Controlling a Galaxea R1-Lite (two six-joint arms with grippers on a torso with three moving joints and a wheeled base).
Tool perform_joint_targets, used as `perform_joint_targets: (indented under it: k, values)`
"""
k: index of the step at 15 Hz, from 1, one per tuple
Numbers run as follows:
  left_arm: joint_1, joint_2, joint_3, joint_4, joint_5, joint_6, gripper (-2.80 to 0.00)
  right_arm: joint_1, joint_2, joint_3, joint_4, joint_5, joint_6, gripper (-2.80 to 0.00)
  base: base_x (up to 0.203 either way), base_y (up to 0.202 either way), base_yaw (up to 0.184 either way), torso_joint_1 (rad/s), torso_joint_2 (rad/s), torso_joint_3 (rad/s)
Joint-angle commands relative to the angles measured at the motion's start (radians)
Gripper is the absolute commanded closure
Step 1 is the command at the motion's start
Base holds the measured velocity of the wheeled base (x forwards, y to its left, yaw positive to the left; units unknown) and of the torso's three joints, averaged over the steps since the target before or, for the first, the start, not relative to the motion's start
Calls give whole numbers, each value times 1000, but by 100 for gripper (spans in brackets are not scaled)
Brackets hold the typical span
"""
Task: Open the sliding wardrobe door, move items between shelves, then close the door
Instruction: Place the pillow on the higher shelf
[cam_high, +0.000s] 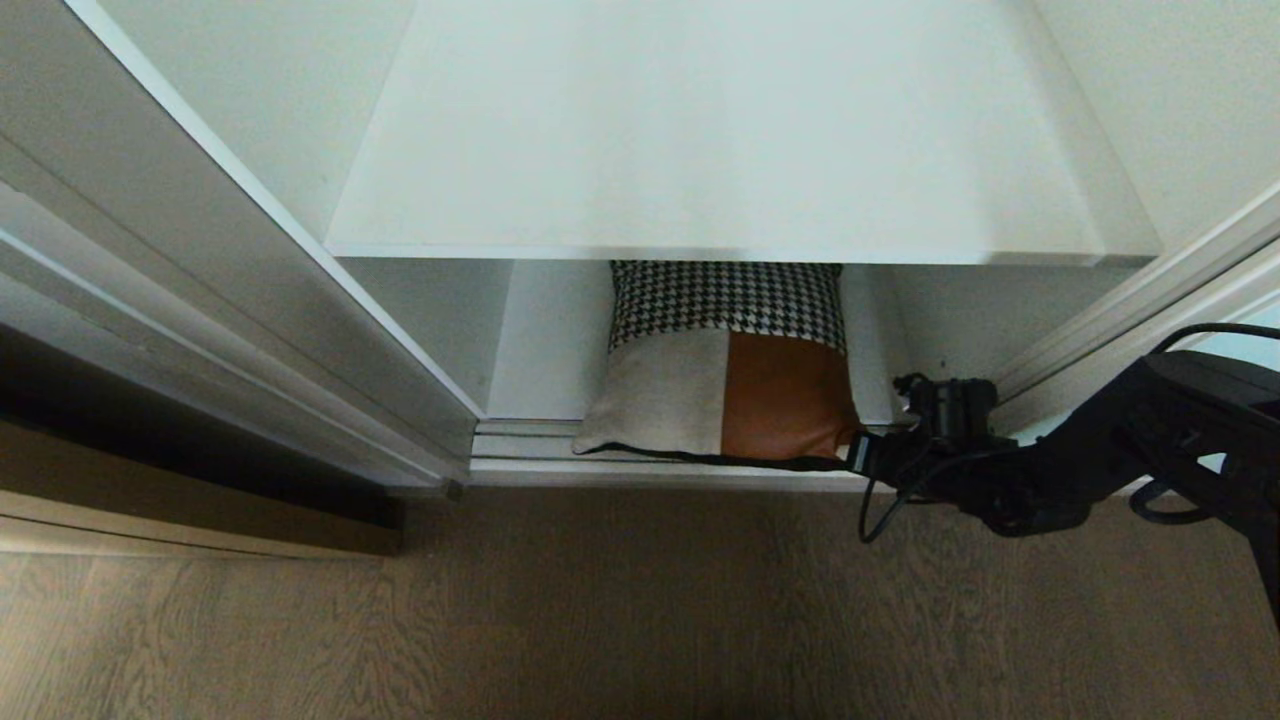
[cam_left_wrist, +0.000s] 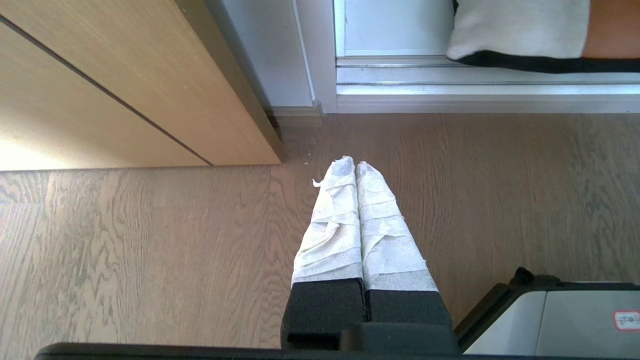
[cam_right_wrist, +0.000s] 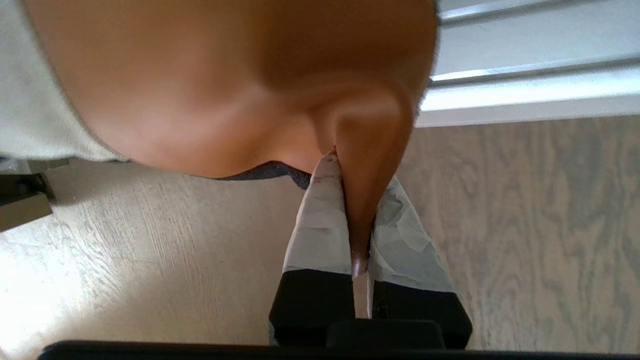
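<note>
- At wardrobe bottom, front-right corner of lowest shelf (cam_high: 540, 400): right gripper (cam_right_wrist: 357, 220) clamped on the rust-orange corner of the cushion (cam_high: 735, 370); fabric pinched between both taped fingers (cam_right_wrist: 320, 225) in right wrist view.
- Cushion lies flat on lowest shelf, reaching back under the upper shelf (cam_high: 730, 140), dark back seam along the door track (cam_high: 520, 440) at front edge. Houndstooth panel at the back, cream front-left, rust front-right.
- Key relation: cushion lies to the left of the gripped corner, its front edge running along shelf front, so bulk hangs off to one side of the grip. Judgement: a lift will prob. let it swing and droop; needs to clear the upper shelf's front edge before going up.
- R arm reaches in from right side, low over wood floor (cam_high: 640, 620); plainly the nearer arm.
- Left gripper (cam_left_wrist: 356, 172) parked, fingers pressed together, nothing held, pointing at floor near the tan wooden door (cam_left_wrist: 125, 85); well apart from cushion.
- Wardrobe opening stands clear; sliding door panel not positively identified in these views.
</note>
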Motion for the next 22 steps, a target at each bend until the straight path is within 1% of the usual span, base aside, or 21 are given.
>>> perform_joint_targets:
  k: [1,3,5,6,8,11,13,14,18,20,22]
  values:
    - [1,2,2,0,0,0,0,27,-23,12,-4,-16,0,0,0,0,0,0,0,0]
    - [-1,2,2,0,0,0,0,48,-24,49,-7,-35,7,0,0,0,0,0,0,0]
    - [1,2,2,0,0,0,0,103,-36,102,-12,-99,32,0,0,0,0,0,0,0]
    - [0,2,2,0,0,0,0,117,-44,129,-16,-125,48,0,0,0,0,0,0,0]
    - [1,2,2,0,0,0,0,133,-45,146,-57,-141,52,0,0,0,0,0,0,0]
    - [1,2,2,0,0,0,0,156,-37,178,-61,-184,56,0,0,0,0,0,0,0]
    - [1,2,2,2,-1,4,0,132,-35,179,-63,-188,51,0,0,0,0,0,0,0]
    - [-1,2,2,5,-3,21,0,113,-43,186,-61,-187,51,0,0,0,0,0,0,0]
    - [-1,3,2,3,-4,32,0,81,-65,251,-71,-181,54,0,0,0,0,0,0,0]
    - [0,5,2,2,-30,42,0,50,-70,256,-72,-164,52,0,0,0,0,0,0,0]
    - [1,9,-18,39,-33,52,0,44,-81,266,-73,-160,53,0,0,0,0,0,0,0]
